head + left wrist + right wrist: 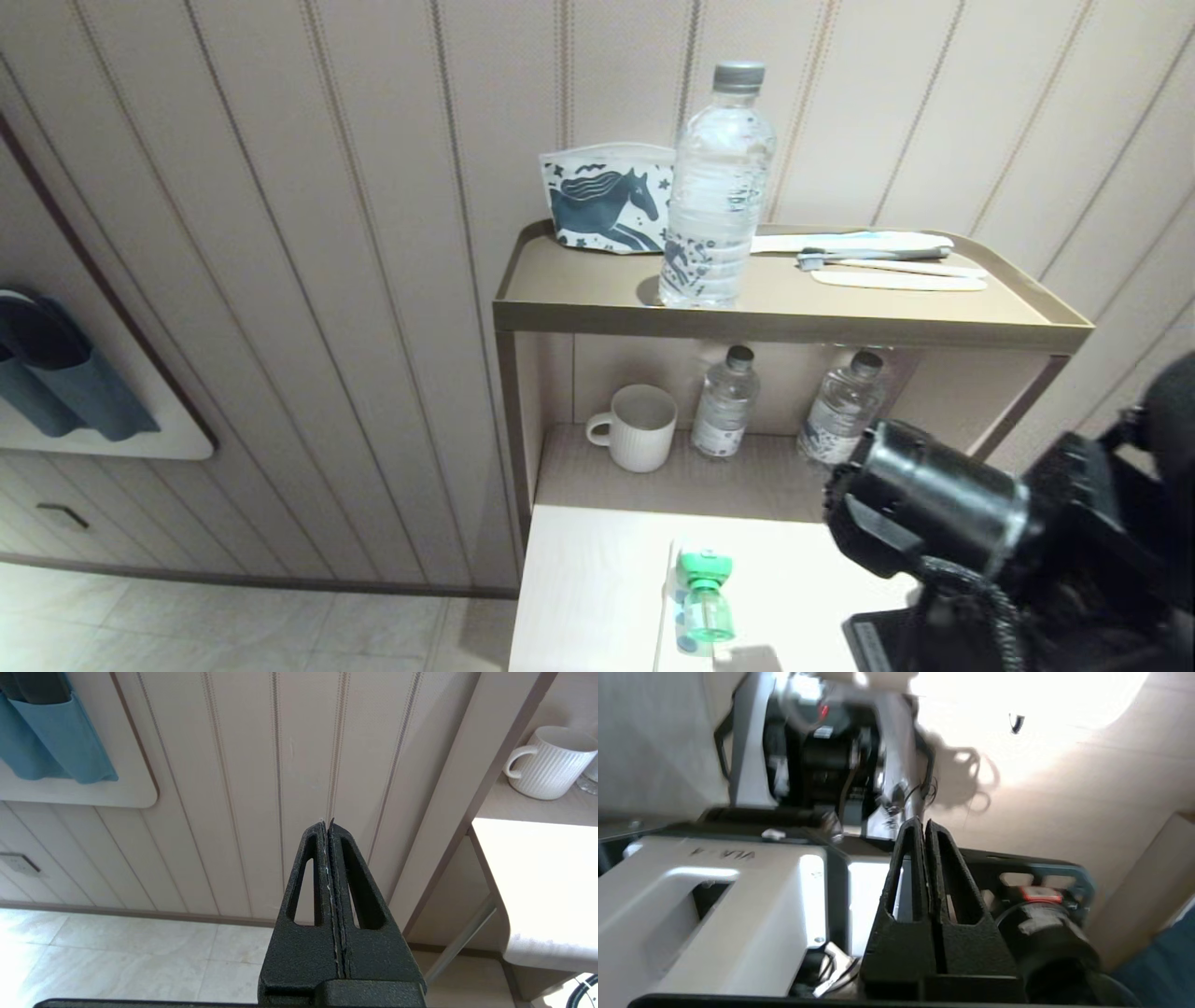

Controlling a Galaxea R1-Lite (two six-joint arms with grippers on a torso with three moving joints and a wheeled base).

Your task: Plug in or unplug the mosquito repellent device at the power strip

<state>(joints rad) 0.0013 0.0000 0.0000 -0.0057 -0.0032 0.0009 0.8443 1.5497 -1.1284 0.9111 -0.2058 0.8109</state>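
The right gripper (924, 828) has its fingers pressed together, empty, aimed at what seems the robot's own white-and-black body (738, 896).

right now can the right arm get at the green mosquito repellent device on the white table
Probably yes. The mosquito repellent device stands in the open on the white table, nothing crowding it. But the right gripper is shut, empty and pointed back at the robot's own body, so it must swing round and open first.
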